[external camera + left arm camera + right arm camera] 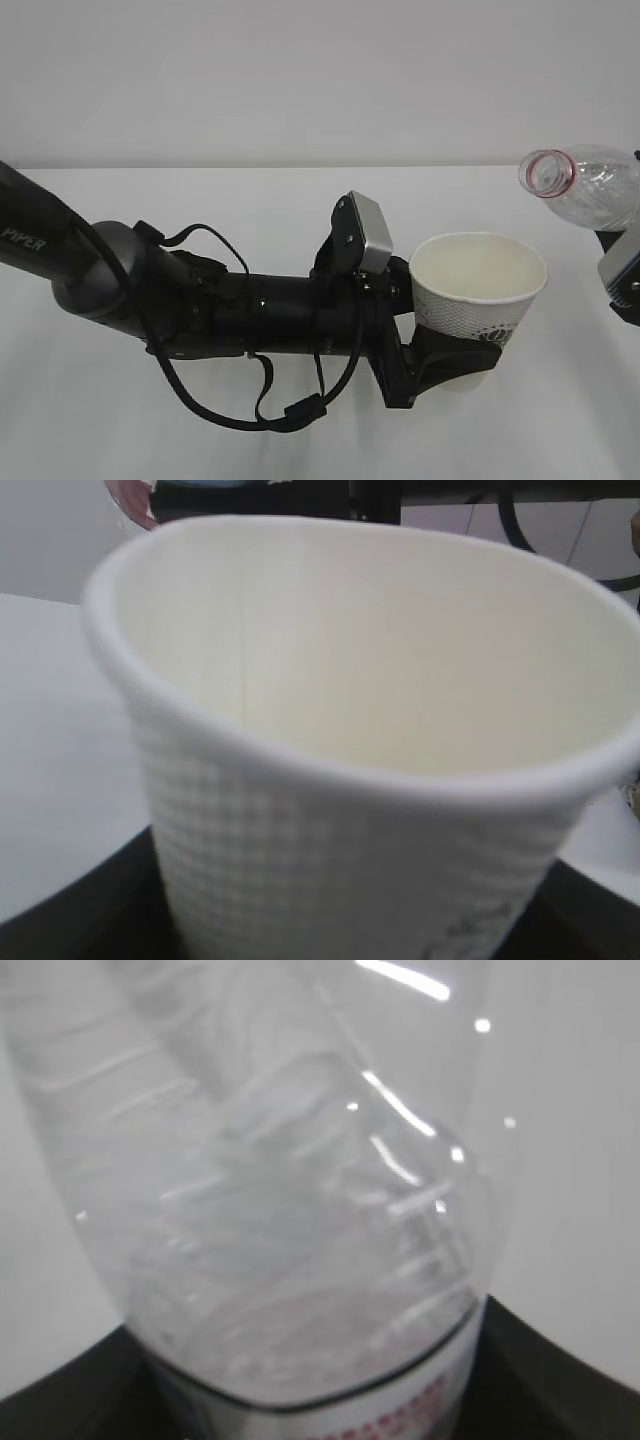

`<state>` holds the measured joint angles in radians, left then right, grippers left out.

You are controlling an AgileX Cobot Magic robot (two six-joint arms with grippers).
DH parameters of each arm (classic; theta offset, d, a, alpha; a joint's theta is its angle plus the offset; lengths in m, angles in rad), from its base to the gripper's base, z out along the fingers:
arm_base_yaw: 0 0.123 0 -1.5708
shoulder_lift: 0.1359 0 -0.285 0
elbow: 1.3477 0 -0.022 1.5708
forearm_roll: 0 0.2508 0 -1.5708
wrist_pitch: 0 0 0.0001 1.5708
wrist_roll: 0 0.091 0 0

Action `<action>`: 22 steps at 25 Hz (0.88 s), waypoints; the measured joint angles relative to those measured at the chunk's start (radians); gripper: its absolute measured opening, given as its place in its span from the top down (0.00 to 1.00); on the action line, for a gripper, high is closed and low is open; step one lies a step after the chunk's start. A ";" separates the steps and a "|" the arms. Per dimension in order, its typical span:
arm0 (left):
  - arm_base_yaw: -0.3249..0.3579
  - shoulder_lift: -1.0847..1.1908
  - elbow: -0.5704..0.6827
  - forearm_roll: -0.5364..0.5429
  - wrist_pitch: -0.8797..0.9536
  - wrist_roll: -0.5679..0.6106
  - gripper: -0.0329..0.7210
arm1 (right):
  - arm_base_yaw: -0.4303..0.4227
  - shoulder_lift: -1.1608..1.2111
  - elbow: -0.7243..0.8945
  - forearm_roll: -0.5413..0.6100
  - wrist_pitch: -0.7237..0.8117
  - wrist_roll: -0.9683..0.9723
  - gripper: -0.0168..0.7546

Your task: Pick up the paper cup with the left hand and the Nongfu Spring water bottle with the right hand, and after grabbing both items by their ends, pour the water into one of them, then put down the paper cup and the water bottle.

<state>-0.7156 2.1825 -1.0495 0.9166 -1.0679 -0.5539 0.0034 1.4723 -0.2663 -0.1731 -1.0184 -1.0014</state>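
From the outside camera, my left hand point(450, 365) reaches in from the left edge across the middle of the frame, its jaws clamped on the lower part of the paper cup point(478, 290). The cup sits right of centre, upright with a slight lean, its mouth open upward and its inside pale and bare as far as I can see. The white table point(250, 200) lies below and behind it. At the upper right edge, the Nongfu Spring water bottle point(585, 185) is tipped over, its uncapped mouth with the red ring facing left, above and to the right of the cup's rim, apart from it. My right hand point(622, 275) shows only as a grey block and black piece at the right edge below the bottle.

From my left wrist, the cup fills almost the whole frame, dimpled wall below, cream inside above; dark jaw parts flank its base at the lower corners.

From my right wrist, the clear ribbed bottle fills the frame, the label's edge at the bottom; my black jaws grip it on both sides at the lower corners.
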 joint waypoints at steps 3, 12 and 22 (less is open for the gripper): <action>0.000 0.000 0.000 0.000 -0.002 0.000 0.24 | 0.000 0.000 0.000 0.000 0.000 -0.024 0.33; 0.000 0.000 0.000 0.000 -0.005 0.000 0.24 | 0.000 0.000 0.000 0.022 -0.006 -0.077 0.33; 0.000 0.000 0.000 0.000 -0.005 0.000 0.24 | 0.000 0.000 0.000 0.026 -0.014 -0.146 0.33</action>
<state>-0.7156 2.1825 -1.0495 0.9166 -1.0724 -0.5539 0.0034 1.4723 -0.2663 -0.1472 -1.0324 -1.1470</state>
